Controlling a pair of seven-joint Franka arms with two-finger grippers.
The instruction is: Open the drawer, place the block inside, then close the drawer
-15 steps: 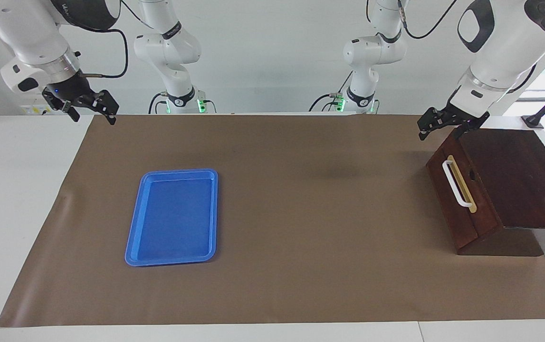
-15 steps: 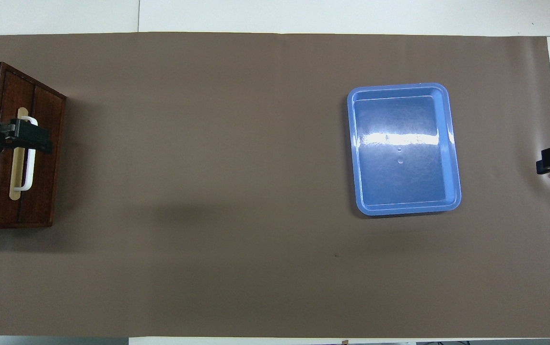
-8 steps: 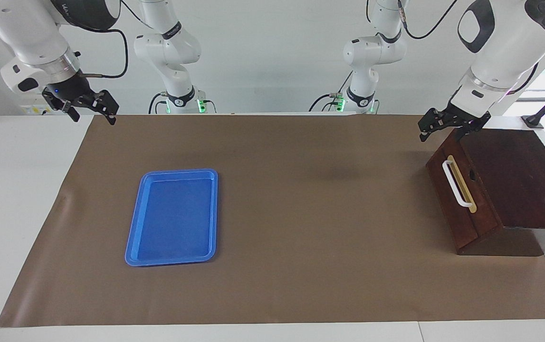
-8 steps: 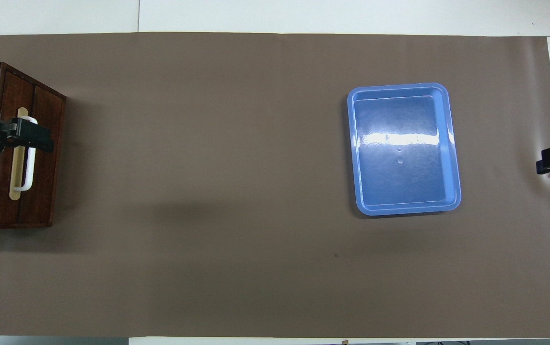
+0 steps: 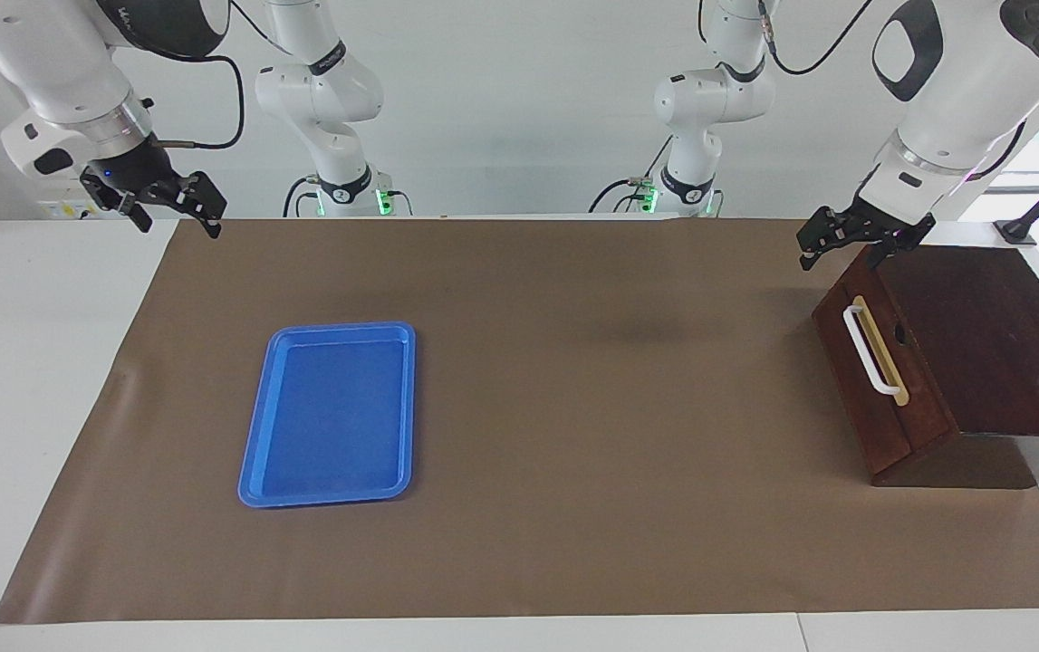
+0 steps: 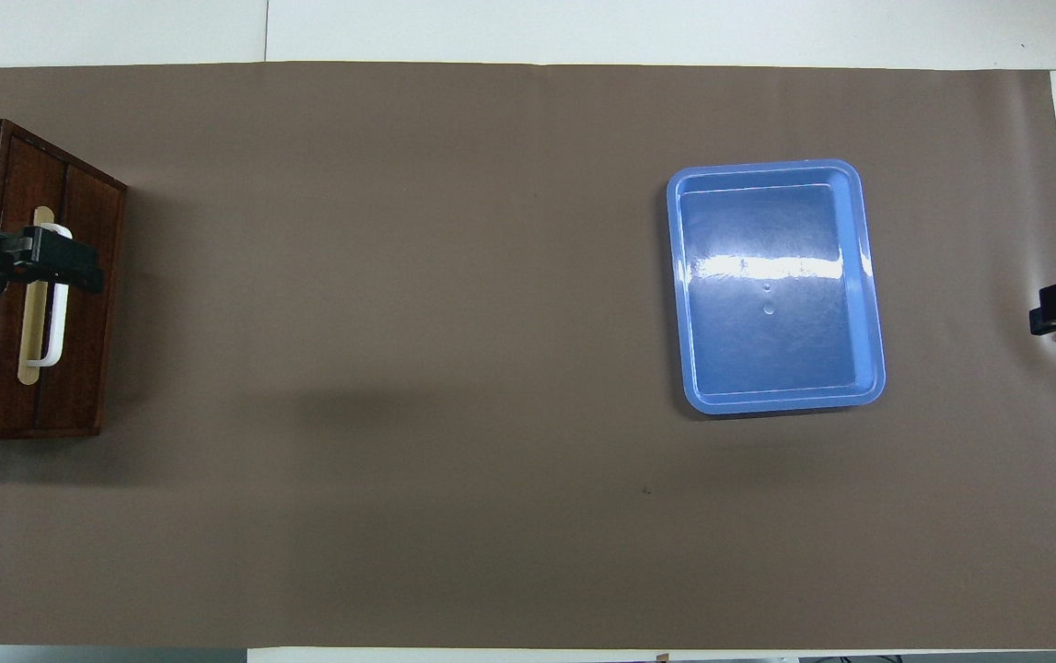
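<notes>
One drawer (image 5: 877, 362), one blue tray (image 5: 252, 462)

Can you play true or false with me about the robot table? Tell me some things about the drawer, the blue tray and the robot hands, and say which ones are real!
1. The drawer is shut. True.
2. A yellow block sits in the blue tray. False: the tray is empty, and no block shows in either view.
3. The left gripper is up in the air over the cabinet, at its front top edge. True.
4. The left gripper is clamped on the white handle. False: in the facing view it hangs above the handle, not touching it.
5. The right gripper is over the tray. False: it waits over the table edge at the right arm's end, away from the tray.
</notes>
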